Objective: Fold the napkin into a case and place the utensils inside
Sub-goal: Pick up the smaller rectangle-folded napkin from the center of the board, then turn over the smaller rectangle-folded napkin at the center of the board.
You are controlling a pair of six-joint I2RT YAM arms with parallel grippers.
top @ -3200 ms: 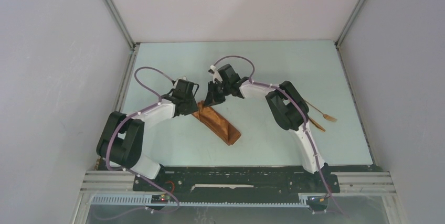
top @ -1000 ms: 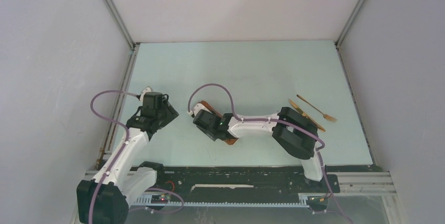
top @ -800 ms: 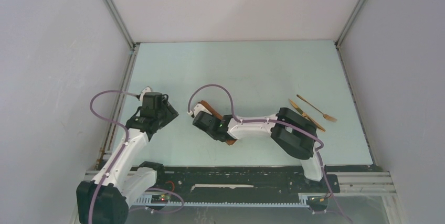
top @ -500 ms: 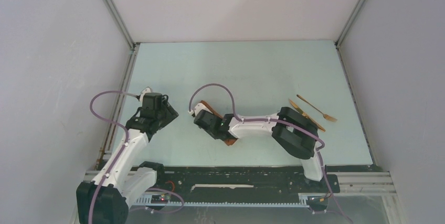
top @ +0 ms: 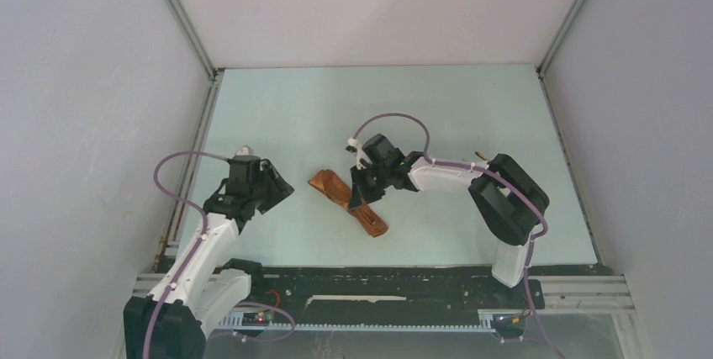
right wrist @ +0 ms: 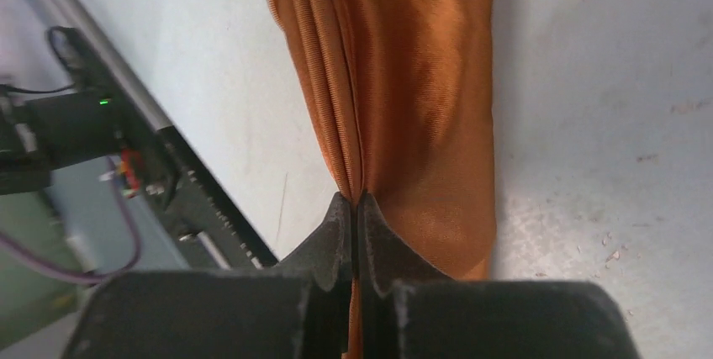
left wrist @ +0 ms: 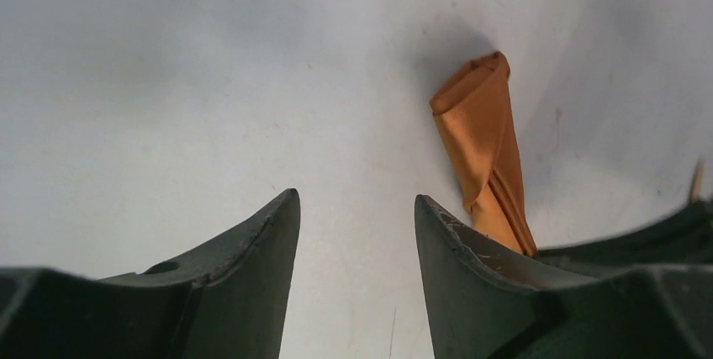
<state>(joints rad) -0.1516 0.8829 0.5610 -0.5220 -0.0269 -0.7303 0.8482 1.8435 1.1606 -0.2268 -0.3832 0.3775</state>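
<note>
Rust-orange case (top: 330, 186) lay diagonally in the middle of the counter (top: 420, 107). Its middle fold was pinched tight by the right pincer (right wrist: 353, 203), while the left pincer (left wrist: 353, 199) sat partly open and empty, just left of it.

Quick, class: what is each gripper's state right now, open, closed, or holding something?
Left gripper: open, holding nothing.
Right gripper: shut on a fold of the napkin.

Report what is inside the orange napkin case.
Nothing sticks out of the case; only its outer folds show, one pinched in the shut right pincer. The inside itself is covered by the cloth.
</note>
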